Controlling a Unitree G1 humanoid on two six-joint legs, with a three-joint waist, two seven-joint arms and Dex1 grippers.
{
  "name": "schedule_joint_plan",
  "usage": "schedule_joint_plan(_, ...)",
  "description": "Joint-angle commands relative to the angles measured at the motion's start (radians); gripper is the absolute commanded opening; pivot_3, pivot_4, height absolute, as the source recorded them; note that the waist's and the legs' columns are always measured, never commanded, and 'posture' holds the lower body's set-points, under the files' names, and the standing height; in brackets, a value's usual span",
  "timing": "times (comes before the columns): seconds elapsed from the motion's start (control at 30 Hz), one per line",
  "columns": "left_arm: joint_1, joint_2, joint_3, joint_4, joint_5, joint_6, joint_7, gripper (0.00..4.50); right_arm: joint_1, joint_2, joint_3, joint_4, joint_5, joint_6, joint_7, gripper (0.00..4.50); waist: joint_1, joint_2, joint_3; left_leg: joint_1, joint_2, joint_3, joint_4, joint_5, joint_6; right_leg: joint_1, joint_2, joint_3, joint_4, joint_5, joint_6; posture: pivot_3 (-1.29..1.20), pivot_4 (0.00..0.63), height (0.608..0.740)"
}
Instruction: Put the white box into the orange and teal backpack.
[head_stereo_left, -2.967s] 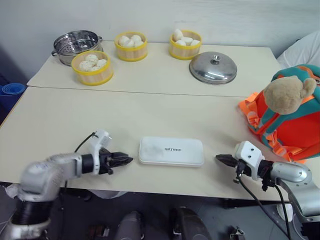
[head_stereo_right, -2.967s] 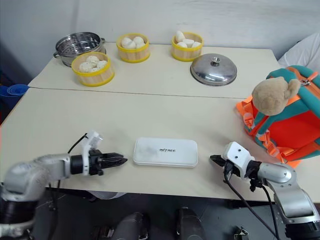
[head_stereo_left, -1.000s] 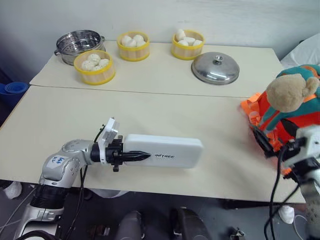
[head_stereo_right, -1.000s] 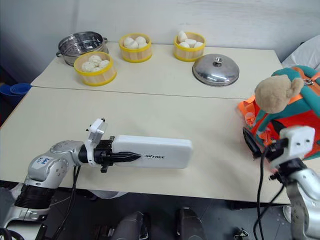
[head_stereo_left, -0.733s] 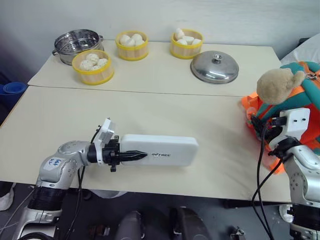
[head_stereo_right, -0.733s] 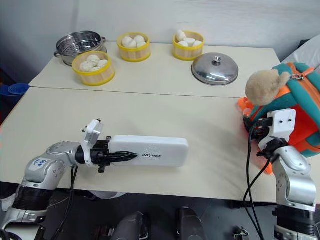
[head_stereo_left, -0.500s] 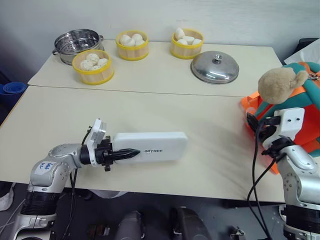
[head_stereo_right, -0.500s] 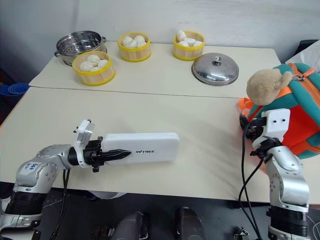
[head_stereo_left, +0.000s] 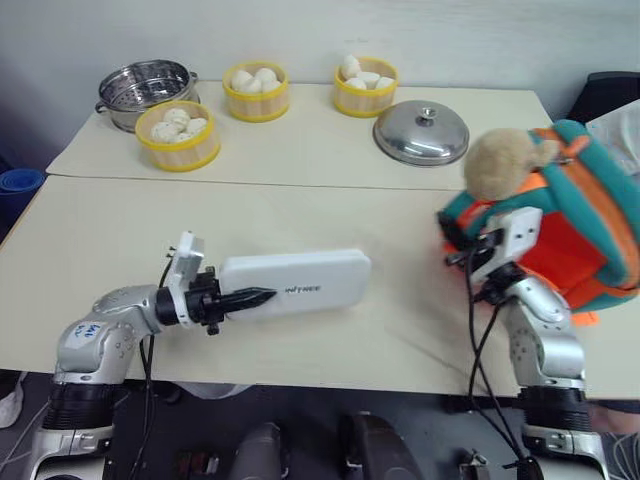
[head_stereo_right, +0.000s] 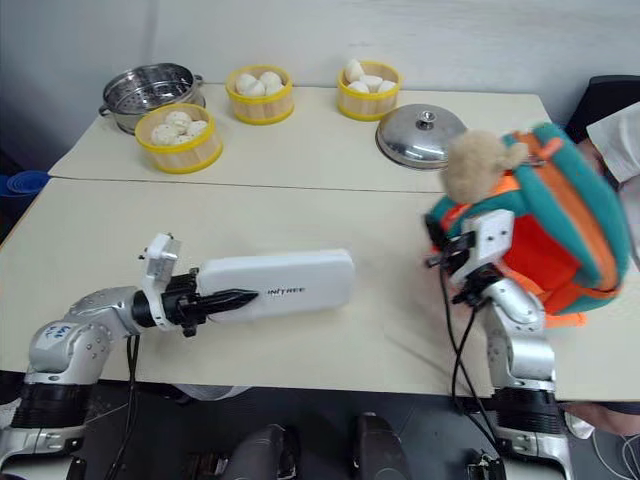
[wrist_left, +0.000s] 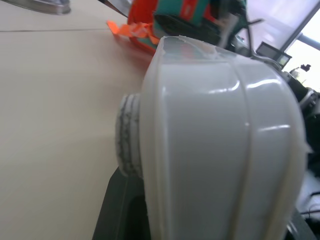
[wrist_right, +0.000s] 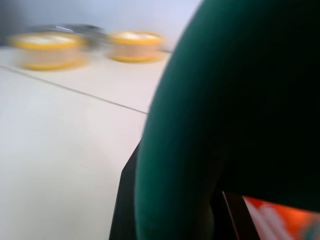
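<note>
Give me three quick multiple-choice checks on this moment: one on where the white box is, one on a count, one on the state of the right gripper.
1. Where is the white box?
A. Inside the backpack
B. In the left gripper, held over the table
C. Beside the steel pot

2. How many yellow steamer baskets stand at the far side?
A. Two
B. Three
C. Five

3. What is the right gripper doing?
A. Closed on the teal edge of the orange and teal backpack
B. Open above the steel lid
C. Holding a bun

Answers: 1 B, the black fingers clamp the box's near end. 2 B, three baskets show near the steel pot. 3 A, it is at the backpack's edge, teal fabric between its fingers.
</note>
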Motion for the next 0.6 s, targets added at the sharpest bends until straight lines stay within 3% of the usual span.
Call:
schedule_joint_plan(0.03,-0.001,0.032,0.099,0.033,-0.042,0.000,0.005,1.19,0.018,-0.017,0.067,-0.199,0.173,0.133,0.102,0.04,-0.001,0.000,0.000,0.000,0.000,0.000,0.000,0.000,0.000,0.000,0.000,0.000,0.000,0.000,0.000,0.00,0.150,0.740)
schedule_joint_plan(0.17,0.018,0.066,0.204,0.047,-0.078,0.032,0.024,1.19,0.080,-0.132,0.081,-0.393,0.403,0.363,0.166,0.04,0.006,0.000,0.000,-0.001,0.000,-0.001,0.000,-0.001,0.001,0.000,-0.001,0.000,-0.001,0.000,0.000,0.00,0.150,0.740)
schedule_joint_plan(0.27,0.035,0.087,0.272,0.015,-0.122,0.072,0.047,1.19,0.130,-0.269,0.001,-0.456,0.556,0.483,0.200,0.04,0.013,-0.001,0.000,-0.002,-0.001,-0.001,0.000,-0.003,0.002,0.000,-0.002,-0.001,-0.004,0.000,0.000,0.00,0.150,0.740)
schedule_joint_plan(0.47,0.021,0.098,0.388,-0.083,-0.260,0.149,0.099,1.19,0.201,-0.509,-0.225,-0.385,0.720,0.613,0.280,0.04,0.028,-0.002,0.001,-0.002,-0.001,-0.003,0.000,-0.004,0.004,0.002,-0.003,-0.001,-0.008,0.000,0.000,0.00,0.150,0.740)
schedule_joint_plan(0.6,-0.021,0.106,0.348,-0.154,-0.297,0.168,0.104,1.19,0.206,-0.586,-0.304,-0.305,0.760,0.671,0.316,0.04,0.031,-0.002,0.001,-0.002,-0.001,-0.003,0.000,-0.004,0.004,0.002,-0.003,-0.002,-0.010,0.000,0.000,0.00,0.150,0.740)
